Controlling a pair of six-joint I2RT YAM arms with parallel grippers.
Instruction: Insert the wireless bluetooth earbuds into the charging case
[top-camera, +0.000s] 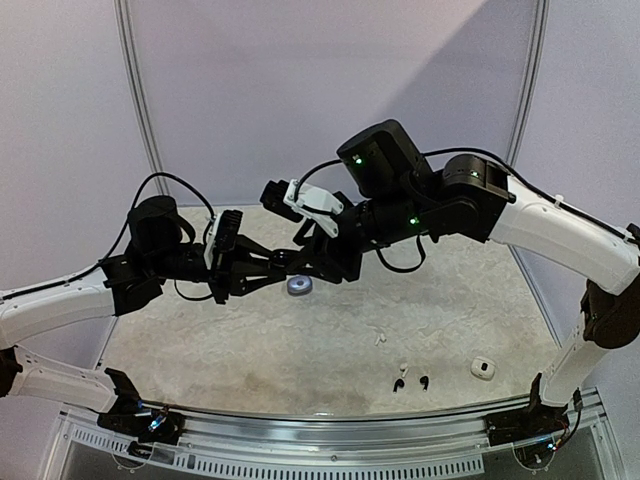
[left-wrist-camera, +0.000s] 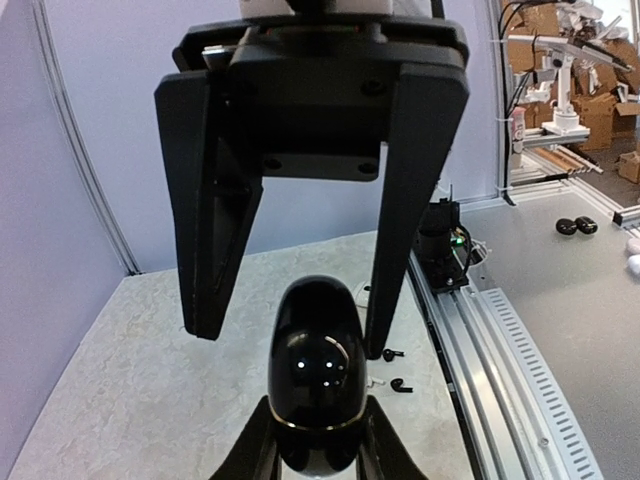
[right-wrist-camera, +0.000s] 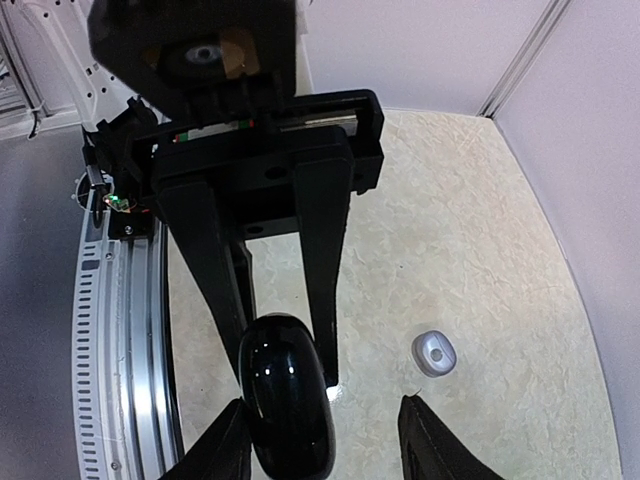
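Currently both arms meet over the middle of the table (top-camera: 200, 345), wrists facing each other. Left gripper (left-wrist-camera: 318, 405) is clamped on a black charging case (left-wrist-camera: 318, 385), glossy and pebble-shaped, held up off the surface with the lid closed as far as can be seen. Right gripper (right-wrist-camera: 322, 410) stands with jaws apart, one finger on each side of that same case; from the right wrist view one finger sits just beside the case and the other is well clear of it. Wireless bluetooth earbuds lie loose on the table near the front rail, well apart from both grippers: one white earbud (top-camera: 380, 338), a second white one (top-camera: 403, 368) closer to the rail, and two black earbuds (top-camera: 399, 385) (top-camera: 424, 381) side by side just beyond it. Grey case (top-camera: 299, 285) rests on the table below the meeting grippers. White case (top-camera: 483, 368) sits to the right of the black earbuds.
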